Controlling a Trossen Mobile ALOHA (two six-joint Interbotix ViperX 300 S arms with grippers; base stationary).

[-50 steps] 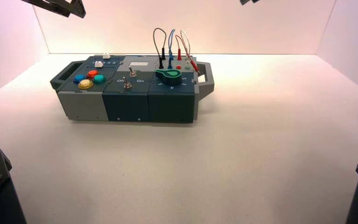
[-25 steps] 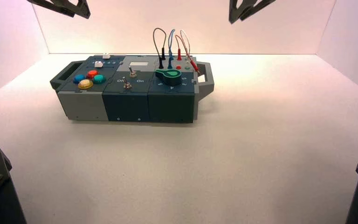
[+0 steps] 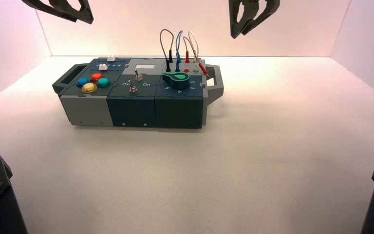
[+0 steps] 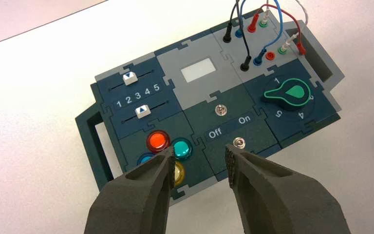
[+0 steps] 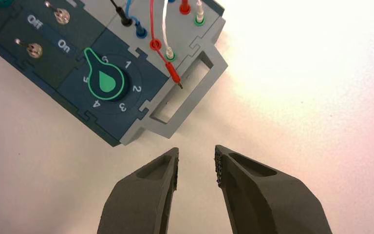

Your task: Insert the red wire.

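The red wire (image 3: 191,48) loops above the box's (image 3: 131,109) right end. One red plug (image 3: 187,58) stands in a socket. The other red plug (image 5: 174,72) lies loose, its tip over the grey handle (image 5: 185,97), beside an empty red socket (image 5: 155,45). The wire also shows in the left wrist view (image 4: 285,14), with the loose plug (image 4: 300,47) by the box's edge. My right gripper (image 3: 251,19) hangs open and empty, high above and right of the wires; in its wrist view (image 5: 196,163) it is over bare table. My left gripper (image 3: 73,9) is open and empty, high above the box's left end.
Black, blue and white wires (image 3: 177,41) stand plugged next to the red one. A green knob (image 3: 177,79), two toggle switches (image 3: 135,82), coloured buttons (image 3: 93,82) and two sliders (image 4: 134,95) fill the box's top. White walls enclose the table (image 3: 272,146).
My right gripper has come down and leftward into the high view from the top edge. My left gripper has hardly moved. The wires and box are unchanged.
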